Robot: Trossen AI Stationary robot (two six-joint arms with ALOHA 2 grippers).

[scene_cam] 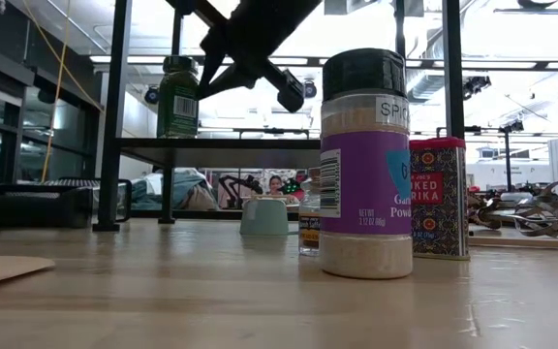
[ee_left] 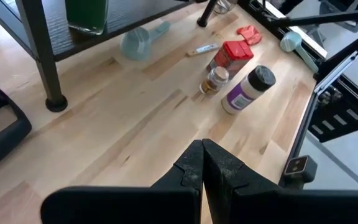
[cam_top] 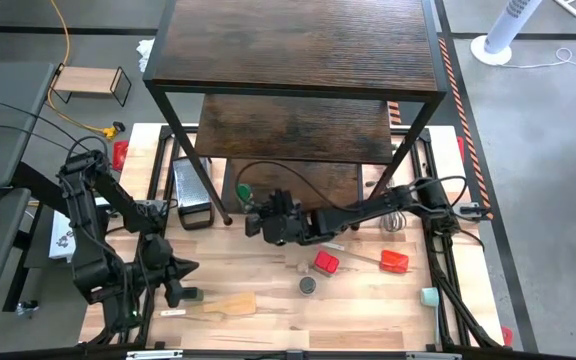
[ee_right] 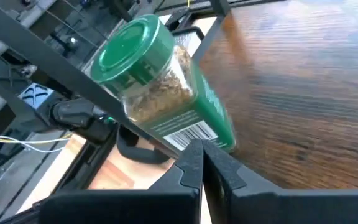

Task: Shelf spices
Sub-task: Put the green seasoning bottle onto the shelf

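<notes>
The green-lidded spice jar (ee_right: pixel 160 87) stands upright on its base on the dark wood bottom board (ee_right: pixel 303 93) of the shelf (cam_top: pixel 298 50), near that board's left front corner (scene_cam: pixel 177 97). My right gripper (ee_right: pixel 202 152) is shut and hangs just in front of the jar, above it and to one side in the low view (scene_cam: pixel 260 58). On the table stand the red paprika tin (ee_left: pixel 232 55), the dark-lidded jar with a purple label (ee_left: pixel 247 90) and a tiny pale jar (ee_left: pixel 216 78). My left gripper (ee_left: pixel 202 152) is shut and hovers over the near-left table.
A pale blue measuring cup (ee_left: pixel 138 43) lies near the shelf's front leg (ee_left: pixel 51 93). A red spatula (cam_top: pixel 393 260), a wire whisk (cam_top: pixel 393 218), a wooden spatula (cam_top: pixel 228 305), a black-framed grater (cam_top: pixel 190 190) and a mint cup (cam_top: pixel 428 296) sit on the table. A small pale rack (cam_top: pixel 90 85) stands beyond it.
</notes>
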